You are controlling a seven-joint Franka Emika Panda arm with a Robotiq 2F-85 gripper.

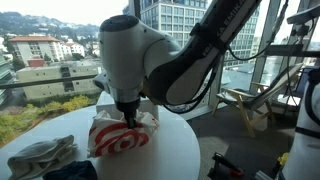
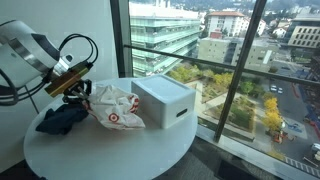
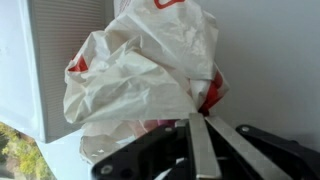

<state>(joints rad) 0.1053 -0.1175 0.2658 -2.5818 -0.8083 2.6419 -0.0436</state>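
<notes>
The gripper is shut tight, with a bit of the bag pinched. A white box is seen just past the gripper.

On the table the plastic bag is lying near the middle. In an exterior view the box is standing just beside it at two o'clock, the cloth is lying just beside it at nine o'clock, and the gripper is sitting at its ten o'clock edge. In the wrist view the box is standing at the bag's nine o'clock.
</notes>
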